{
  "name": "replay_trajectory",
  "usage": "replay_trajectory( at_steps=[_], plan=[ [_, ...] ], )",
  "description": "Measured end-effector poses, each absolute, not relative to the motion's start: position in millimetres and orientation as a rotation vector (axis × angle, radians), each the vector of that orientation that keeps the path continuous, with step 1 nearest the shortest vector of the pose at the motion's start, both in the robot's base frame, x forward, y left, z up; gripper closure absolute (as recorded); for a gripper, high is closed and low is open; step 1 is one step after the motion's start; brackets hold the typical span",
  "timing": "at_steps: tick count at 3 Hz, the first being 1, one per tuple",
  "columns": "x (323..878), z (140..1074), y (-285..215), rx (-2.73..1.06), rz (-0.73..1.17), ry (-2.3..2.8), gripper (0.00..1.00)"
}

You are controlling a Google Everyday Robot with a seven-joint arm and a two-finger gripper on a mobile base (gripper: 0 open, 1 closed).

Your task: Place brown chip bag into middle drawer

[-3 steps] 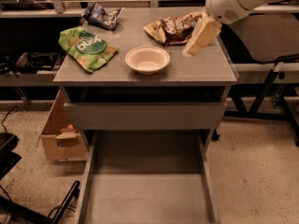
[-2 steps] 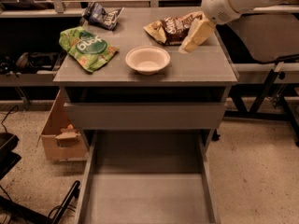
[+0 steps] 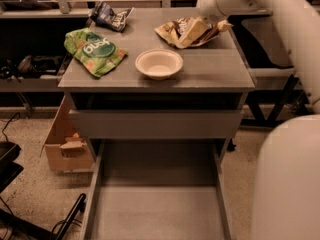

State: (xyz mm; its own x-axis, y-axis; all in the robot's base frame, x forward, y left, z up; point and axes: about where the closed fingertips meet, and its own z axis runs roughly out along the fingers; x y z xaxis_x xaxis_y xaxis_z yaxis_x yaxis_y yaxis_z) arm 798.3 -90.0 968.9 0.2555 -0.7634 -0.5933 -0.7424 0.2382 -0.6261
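Pincer [image 3: 194, 31] at rear-right of counter [image 3: 215, 69], above brown chip bag [image 3: 169, 32], apparently for pickup. Clenched or released: cannot tell. Bag lies crumpled behind bowl [image 3: 159, 63], not yet lifted. Middle drawer [image 3: 157, 204] pulled out below, ready to receive bag.

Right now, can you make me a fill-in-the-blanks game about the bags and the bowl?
1. The gripper is above the ___ chip bag.
2. The bowl is coloured ___.
3. Beside the bowl lies a ___ bag.
4. The chip bag lies on the cabinet top, not in the open ___ below.

Missing words: brown, white, green, drawer.
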Motion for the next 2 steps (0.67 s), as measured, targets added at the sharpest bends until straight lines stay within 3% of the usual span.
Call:
replay_trajectory(
  at_steps=[2],
  plan=[
    [874, 931, -81, -1.442, -0.079, 1.558, 0.0]
  ],
)
